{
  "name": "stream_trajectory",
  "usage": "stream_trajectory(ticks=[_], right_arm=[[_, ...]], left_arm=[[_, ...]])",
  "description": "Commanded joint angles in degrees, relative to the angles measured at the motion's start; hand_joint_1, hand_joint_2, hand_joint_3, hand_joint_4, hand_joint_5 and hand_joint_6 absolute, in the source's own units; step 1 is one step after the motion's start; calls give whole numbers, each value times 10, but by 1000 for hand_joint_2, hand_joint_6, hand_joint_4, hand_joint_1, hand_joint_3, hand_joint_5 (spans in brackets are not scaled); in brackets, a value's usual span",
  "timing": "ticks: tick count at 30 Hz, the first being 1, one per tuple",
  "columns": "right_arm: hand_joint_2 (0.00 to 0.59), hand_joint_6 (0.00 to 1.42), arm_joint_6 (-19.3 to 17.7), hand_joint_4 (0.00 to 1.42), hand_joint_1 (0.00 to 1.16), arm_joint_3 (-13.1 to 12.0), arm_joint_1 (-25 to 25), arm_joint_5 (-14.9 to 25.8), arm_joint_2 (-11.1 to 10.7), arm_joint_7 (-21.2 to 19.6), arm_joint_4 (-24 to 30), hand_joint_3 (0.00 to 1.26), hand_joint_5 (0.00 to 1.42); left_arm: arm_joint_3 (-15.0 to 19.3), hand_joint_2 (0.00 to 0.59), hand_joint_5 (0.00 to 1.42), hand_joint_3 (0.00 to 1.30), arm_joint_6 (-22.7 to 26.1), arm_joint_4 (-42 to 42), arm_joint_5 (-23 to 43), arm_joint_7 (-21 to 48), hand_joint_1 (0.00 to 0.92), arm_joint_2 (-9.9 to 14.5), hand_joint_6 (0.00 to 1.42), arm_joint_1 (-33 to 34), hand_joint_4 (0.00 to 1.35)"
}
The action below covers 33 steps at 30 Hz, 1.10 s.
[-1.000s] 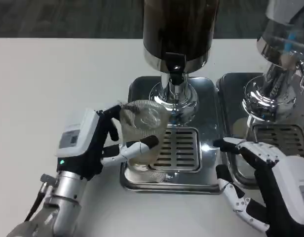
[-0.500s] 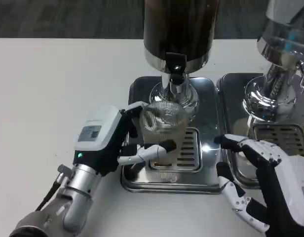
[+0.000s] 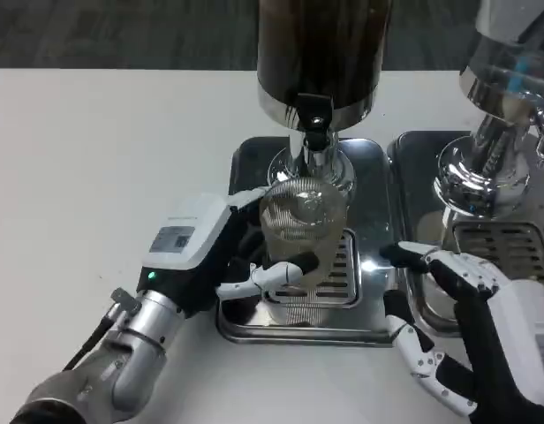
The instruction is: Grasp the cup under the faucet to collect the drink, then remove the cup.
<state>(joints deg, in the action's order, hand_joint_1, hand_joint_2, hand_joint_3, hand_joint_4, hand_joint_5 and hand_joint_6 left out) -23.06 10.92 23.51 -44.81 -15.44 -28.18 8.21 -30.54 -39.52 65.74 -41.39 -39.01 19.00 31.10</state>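
Under the faucet [image 3: 313, 132], clear ribbed cup [image 3: 300, 231] stands upright.

1. A white table [image 3: 104, 150] carries everything; its far edge meets a dark floor [image 3: 122, 31].
2. A steel drip tray [image 3: 254, 159] lies flat on the table at centre, with a slotted grate [image 3: 329, 274] in its near half.
3. A second drip tray [image 3: 411, 150] lies just beside it on the right.
4. A dispenser [image 3: 321, 53] stands on the first tray, and another dispenser [image 3: 506, 88] on the second.
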Motion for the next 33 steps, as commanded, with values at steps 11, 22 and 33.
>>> stream_trajectory(ticks=[11, 22, 33], right_arm=[[463, 332, -4, 426, 315, 8, -10, 12, 8, -1, -20, 419, 432], [463, 340, -21, 423, 316, 2, -20, 25, 3, -11, -47, 419, 432], [463, 342, -39, 421, 316, -10, -25, 40, -10, -3, -60, 419, 432]], left_arm=[[0, 92, 321, 196, 14, -61, -6, 30, 6, 23, 285, -39, 198], [-8, 120, 385, 246, 60, -83, -34, 10, 31, 15, 324, -33, 281], [1, 119, 385, 242, 93, -81, -37, 15, 31, -8, 321, -22, 280]])
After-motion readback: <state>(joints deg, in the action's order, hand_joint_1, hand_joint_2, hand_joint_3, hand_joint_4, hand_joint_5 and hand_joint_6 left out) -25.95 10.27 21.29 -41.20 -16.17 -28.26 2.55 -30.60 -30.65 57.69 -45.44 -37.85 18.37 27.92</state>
